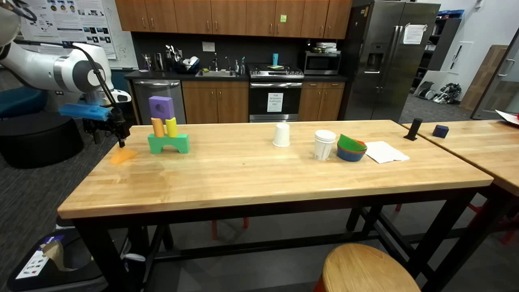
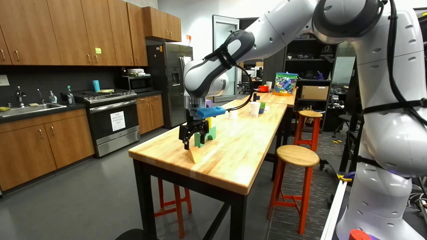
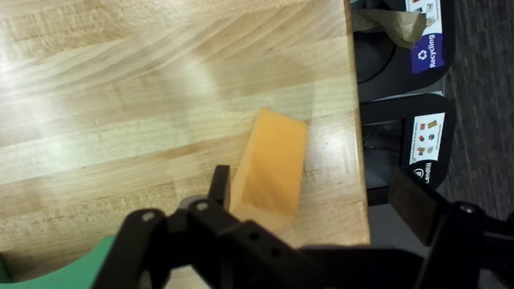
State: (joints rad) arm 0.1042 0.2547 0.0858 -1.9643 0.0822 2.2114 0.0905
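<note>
1. One orange wedge (image 2: 196, 156) lies near the 9 o'clock end of the counter (image 1: 243, 178) in an exterior view. We see its peak point to 12 o'clock in both exterior views; in the wrist view its long axis runs from between 12 and 1 o'clock to between 6 and 7.
2. The pincer (image 3: 313, 188) has its jaws spread wide, gripping nothing; in the wrist view one jaw is just beside the wedge between 8 and 9 o'clock, the other out toward 4.
3. Between 2 and 3 o'clock from the wedge, a green arch (image 1: 168, 140) stands near, bearing an orange cylinder (image 1: 158, 127) and a yellow cylinder (image 1: 172, 127) with a purple block (image 1: 168, 108) across their tops.
4. Well apart, toward 3 o'clock, we find an upturned cup (image 1: 281, 135), a cup stack (image 1: 323, 146), nested bowls (image 1: 351, 151) and a white sheet (image 1: 384, 152).
5. Dark pincer parts cover some of the wedge near 7 o'clock in the wrist view, whose border cuts off the green arch toward 8; we cannot tell whether the nearer jaw touches the wedge.
</note>
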